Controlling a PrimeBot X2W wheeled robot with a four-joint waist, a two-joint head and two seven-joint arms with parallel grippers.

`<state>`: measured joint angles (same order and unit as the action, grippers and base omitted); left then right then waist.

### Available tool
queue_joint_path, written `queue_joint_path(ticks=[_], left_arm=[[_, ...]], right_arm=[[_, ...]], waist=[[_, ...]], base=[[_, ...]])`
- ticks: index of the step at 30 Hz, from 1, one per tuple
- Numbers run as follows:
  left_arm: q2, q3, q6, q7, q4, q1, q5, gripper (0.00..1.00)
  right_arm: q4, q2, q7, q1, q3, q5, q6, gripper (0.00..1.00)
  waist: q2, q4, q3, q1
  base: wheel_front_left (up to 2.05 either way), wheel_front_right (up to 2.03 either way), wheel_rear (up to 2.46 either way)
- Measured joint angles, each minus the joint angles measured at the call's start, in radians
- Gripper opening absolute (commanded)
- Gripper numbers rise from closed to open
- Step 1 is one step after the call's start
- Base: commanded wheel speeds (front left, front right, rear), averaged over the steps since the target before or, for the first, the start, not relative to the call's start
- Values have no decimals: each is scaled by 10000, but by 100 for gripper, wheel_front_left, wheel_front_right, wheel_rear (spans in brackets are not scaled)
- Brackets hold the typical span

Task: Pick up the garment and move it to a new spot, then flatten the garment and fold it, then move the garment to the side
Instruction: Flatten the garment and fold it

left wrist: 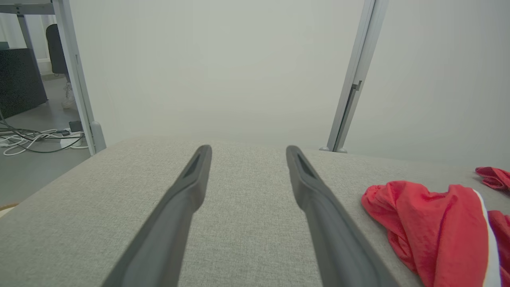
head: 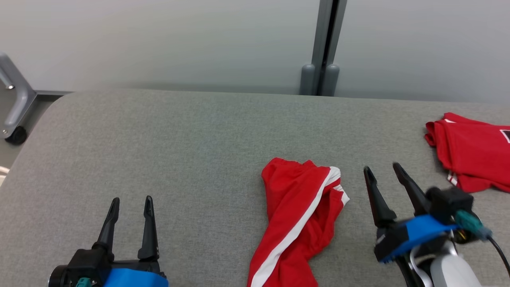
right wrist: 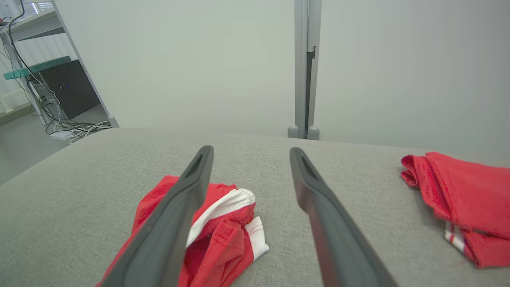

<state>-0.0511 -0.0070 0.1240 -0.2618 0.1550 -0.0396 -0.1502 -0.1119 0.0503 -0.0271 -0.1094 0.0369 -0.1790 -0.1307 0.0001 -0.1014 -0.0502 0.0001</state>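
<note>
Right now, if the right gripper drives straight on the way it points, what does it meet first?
Probably bare table top: the right gripper points between the crumpled red garment on its left and the folded red garment on its right. Its height is unclear.

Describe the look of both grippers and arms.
Left gripper: two long, tapered dark fingers on a black base with a blue band. Right gripper: the same build, with a teal connector, a black cable and a pale forearm.
</note>
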Motion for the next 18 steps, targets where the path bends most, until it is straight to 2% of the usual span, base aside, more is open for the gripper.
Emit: queue_joint_path(ticks=[7,18], left_arm=[[0,-282,-4,0,15,345,-130,100],[0,-562,-105,2,35,623,-337,100]], right_arm=[[-1843,105,527,-2023,268,117,0,100],[-5068,397,466,-3252,249,276,0,100]], waist=[[0,-502,-345,1],[1,-1269,-981,1]], base=[[0,0,0],[0,0,0]])
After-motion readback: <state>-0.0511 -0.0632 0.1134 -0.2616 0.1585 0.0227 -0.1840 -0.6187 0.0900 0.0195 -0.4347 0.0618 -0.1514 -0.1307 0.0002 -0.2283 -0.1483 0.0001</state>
